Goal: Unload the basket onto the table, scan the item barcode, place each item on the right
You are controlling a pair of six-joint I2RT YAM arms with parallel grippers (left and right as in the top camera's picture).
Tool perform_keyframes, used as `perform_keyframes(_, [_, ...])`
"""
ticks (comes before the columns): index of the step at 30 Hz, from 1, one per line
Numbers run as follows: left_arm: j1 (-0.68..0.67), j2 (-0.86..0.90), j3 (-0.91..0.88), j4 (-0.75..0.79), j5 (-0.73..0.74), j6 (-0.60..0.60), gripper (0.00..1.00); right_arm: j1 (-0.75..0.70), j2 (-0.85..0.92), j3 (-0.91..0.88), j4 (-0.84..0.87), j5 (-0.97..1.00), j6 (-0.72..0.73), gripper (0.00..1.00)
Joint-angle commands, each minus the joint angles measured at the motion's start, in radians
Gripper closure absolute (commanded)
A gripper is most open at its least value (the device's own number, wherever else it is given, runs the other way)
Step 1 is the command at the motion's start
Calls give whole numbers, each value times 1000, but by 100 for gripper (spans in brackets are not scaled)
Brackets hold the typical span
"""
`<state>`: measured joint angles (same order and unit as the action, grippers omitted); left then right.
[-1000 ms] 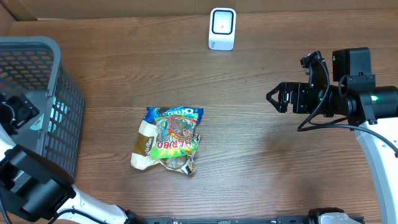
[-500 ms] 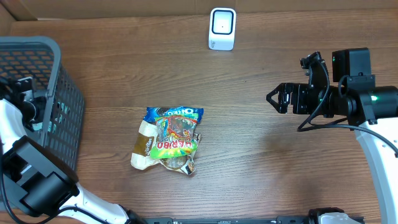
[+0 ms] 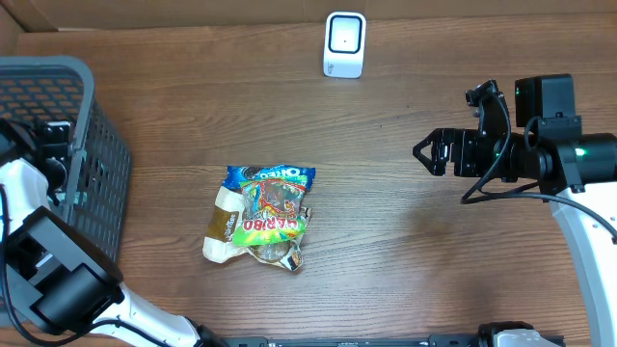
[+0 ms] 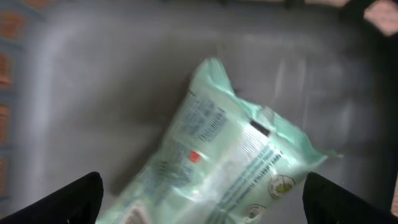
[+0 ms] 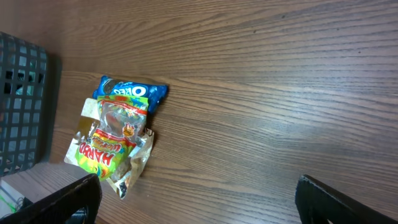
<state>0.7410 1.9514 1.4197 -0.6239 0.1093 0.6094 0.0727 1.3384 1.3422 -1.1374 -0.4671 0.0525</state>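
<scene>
my left pincer [image 4: 202, 182] hangs inside the basket [image 3: 96, 145] at the table's left edge. its fingers are spread wide and clear of the pale green packet [image 4: 230, 155], which lies on the basket floor beneath them. my right pincer [image 5: 198, 184] hovers over the right side of the table [image 3: 434, 270], jaws wide apart with nothing between them. near the table's middle the oreo pack [image 3: 272, 174], haribo bag [image 3: 270, 218] and a tan packet [image 3: 224, 227] lie heaped together, haribo on top. the scanner [image 3: 344, 44] stands at the far edge, well apart from the heap.
</scene>
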Motion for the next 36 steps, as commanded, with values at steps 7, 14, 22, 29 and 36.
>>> perform_keyframes(7, [-3, 7, -99, 56, 15, 19, 64, 6, -3, 5, 6, -6, 3, 0])
perform_keyframes(14, [-3, 6, -90, 57, 14, -91, 96, 6, -3, 5, 12, -6, 3, 0])
perform_keyframes(22, [-3, -24, 48, -54, 6, -388, 96, 6, -3, 5, 14, -6, 3, 0])
perform_keyframes(29, [-3, -73, 366, -321, 34, -609, 96, 6, -3, 5, 14, -6, 3, 0])
perform_keyframes(36, [-15, -179, 648, -574, 206, -663, 96, 6, -3, 5, 27, -6, 3, 0])
